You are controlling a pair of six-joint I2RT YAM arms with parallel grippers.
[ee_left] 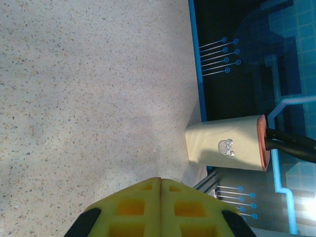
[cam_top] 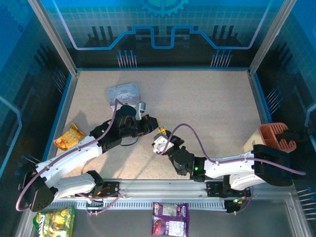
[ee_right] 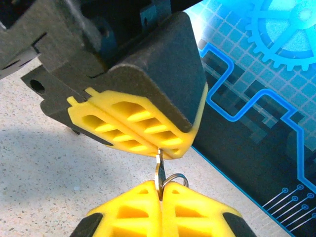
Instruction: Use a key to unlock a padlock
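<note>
Right gripper (ee_right: 161,191), nearest the lens, clenched on the key (ee_right: 158,168) from below. Left gripper (ee_right: 164,148) pinches its top, probably steadying it for the turn. Silvery loop (ee_right: 178,177) just beside the key, likely the padlock's shackle; body hidden.

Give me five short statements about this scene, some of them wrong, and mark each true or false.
1. The right gripper is wide open. False: it is shut on the key.
2. The left gripper is shut. True.
3. The tin lies on the far half of the table. True.
4. The purple packet lies beside the tin. False: it lies on the near side of the rail.
5. The cream holder stands on the left side. False: right side.
</note>
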